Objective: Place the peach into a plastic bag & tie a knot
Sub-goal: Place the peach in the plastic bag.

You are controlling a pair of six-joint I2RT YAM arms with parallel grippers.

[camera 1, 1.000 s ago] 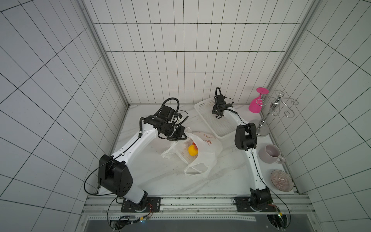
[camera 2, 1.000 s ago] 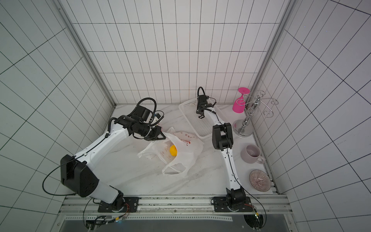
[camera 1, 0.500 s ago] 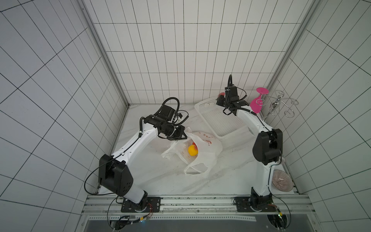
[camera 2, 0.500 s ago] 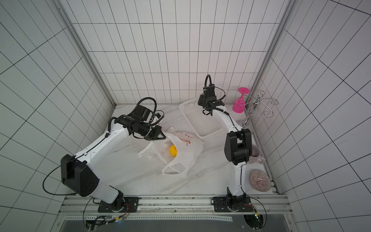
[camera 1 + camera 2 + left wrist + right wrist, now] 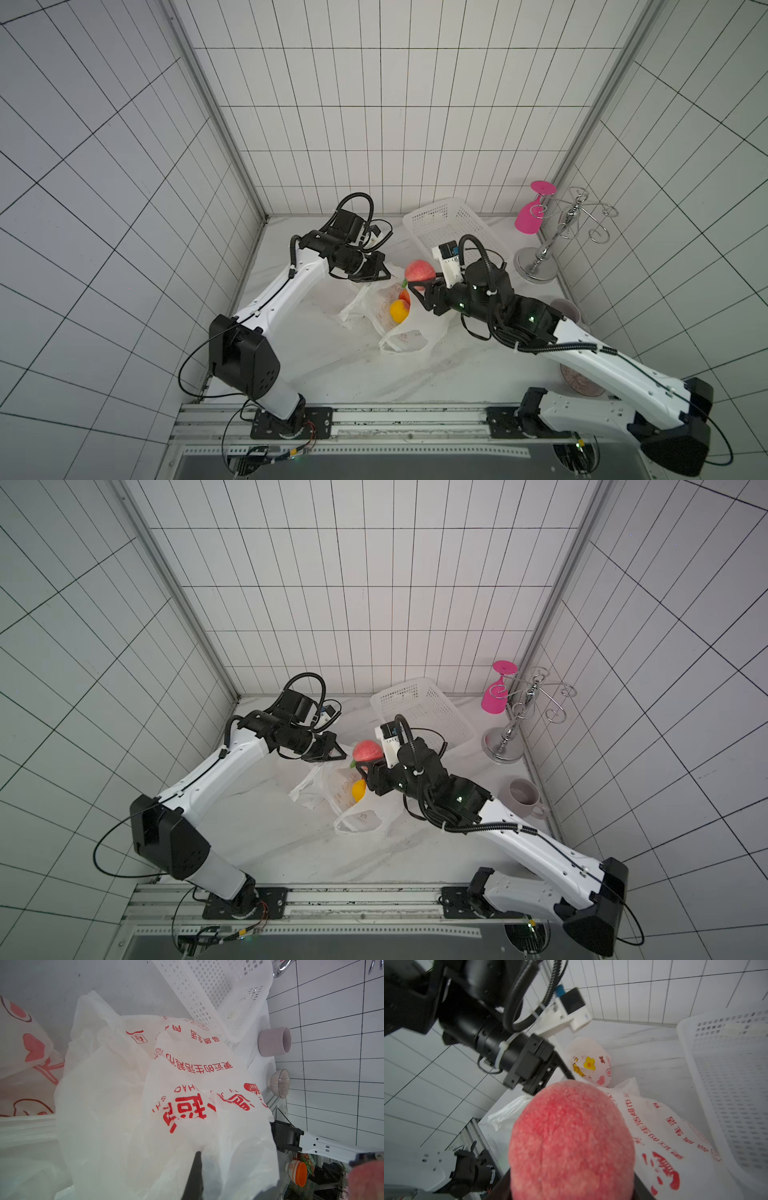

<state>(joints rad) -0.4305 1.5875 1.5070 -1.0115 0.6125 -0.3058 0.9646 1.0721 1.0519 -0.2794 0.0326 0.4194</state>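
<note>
My right gripper (image 5: 419, 284) is shut on the red-pink peach (image 5: 419, 271), holding it in the air just above the mouth of the white plastic bag (image 5: 411, 328). The peach (image 5: 571, 1140) fills the right wrist view between the dark jaws. The bag carries red print and lies crumpled on the table, with a yellow-orange fruit (image 5: 399, 311) showing inside. My left gripper (image 5: 384, 272) is shut on the bag's upper edge and holds it lifted. In the left wrist view a dark finger (image 5: 195, 1176) is wrapped in the bag's film (image 5: 187, 1084).
A white perforated basket (image 5: 453, 232) stands at the back, behind the right gripper. A pink glass (image 5: 530, 216) hangs on a metal rack (image 5: 540, 266) at the right wall. A mug (image 5: 524, 798) sits there too. A second, patterned bag (image 5: 591, 1061) lies beyond the left gripper.
My right arm has swung from the basket at the back forward and up, bringing the peach over the bag's mouth. The left arm and the bag have stayed where they were.
</note>
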